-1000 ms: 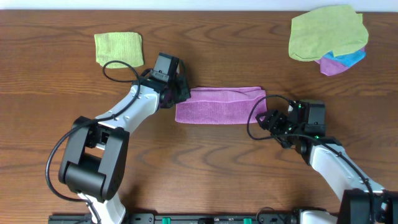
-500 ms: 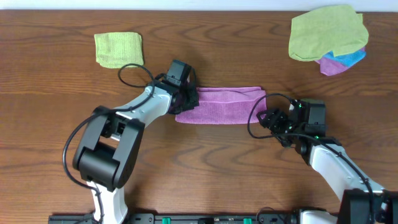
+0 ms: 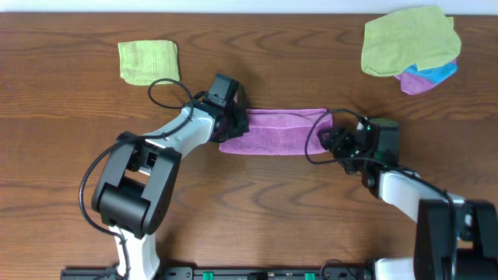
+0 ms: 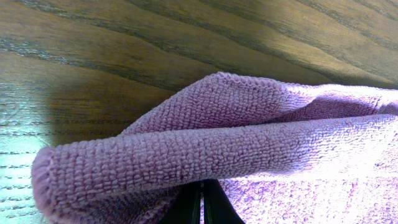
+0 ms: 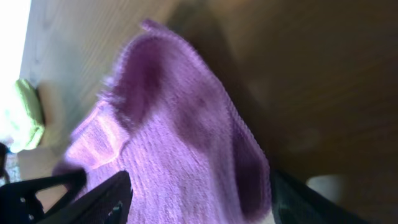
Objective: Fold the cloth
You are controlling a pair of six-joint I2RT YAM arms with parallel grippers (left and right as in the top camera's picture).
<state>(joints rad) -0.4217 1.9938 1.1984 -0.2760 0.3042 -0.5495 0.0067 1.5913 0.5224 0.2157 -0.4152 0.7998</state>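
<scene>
Centrally, the cloth (image 3: 276, 132) is seen on the tabletop (image 3: 70, 117), folded into a long strip running left to right. Its left end is pressed down by the left hand (image 3: 233, 123). In the left wrist view a rolled edge of the cloth (image 4: 236, 149) lies just beyond the closed fingers (image 4: 194, 202). The right end is straddled by the right hand (image 3: 336, 140), released, with jaws held wide apart. In the right wrist view the cloth (image 5: 180, 143) is seen lying between the spread fingers (image 5: 106, 196). A small green cloth (image 3: 149, 61) is laid flat at the far left. At the far right a large green cloth (image 3: 408, 40) is heaped over a blue cloth (image 3: 442, 72) and a purple corner (image 3: 420, 82).
</scene>
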